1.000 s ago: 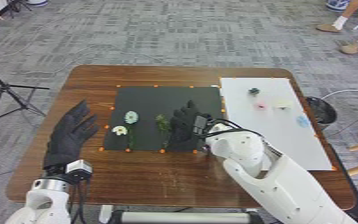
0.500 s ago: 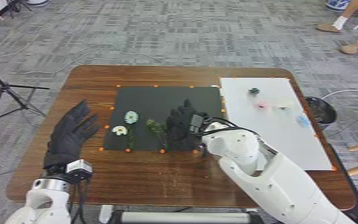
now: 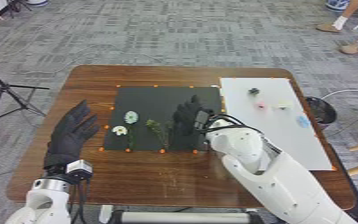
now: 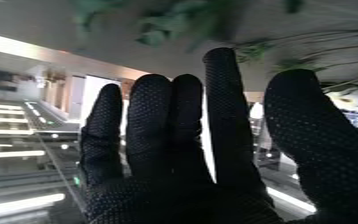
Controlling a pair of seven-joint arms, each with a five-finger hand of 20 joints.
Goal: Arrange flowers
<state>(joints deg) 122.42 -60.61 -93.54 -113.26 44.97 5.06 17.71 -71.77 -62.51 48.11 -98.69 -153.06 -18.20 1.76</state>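
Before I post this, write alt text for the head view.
The robot's right hand, fingers straight, is over a black mat where two pale flowers and green sprigs lie. The left hand is open at left; more flowers lie on a white sheet.

There are two sheets on one brown wooden table (image 3: 131,180): one black (image 3: 153,97), one white (image 3: 286,150). Seven flowers or sprigs can be counted in the head view. The black sheet has three: one pale blue bloom (image 3: 131,117), one white daisy-like bloom (image 3: 119,130) and one yellow-green sprig (image 3: 154,125). The white sheet has four: one dark green head (image 3: 254,91), one pink bloom (image 3: 261,106), one pale cream-green bloom (image 3: 284,105) and one pale blue blossom (image 3: 302,121). There are two black-gloved hands, one left (image 3: 69,132), one right (image 3: 188,117), and one dark bin (image 3: 323,112).
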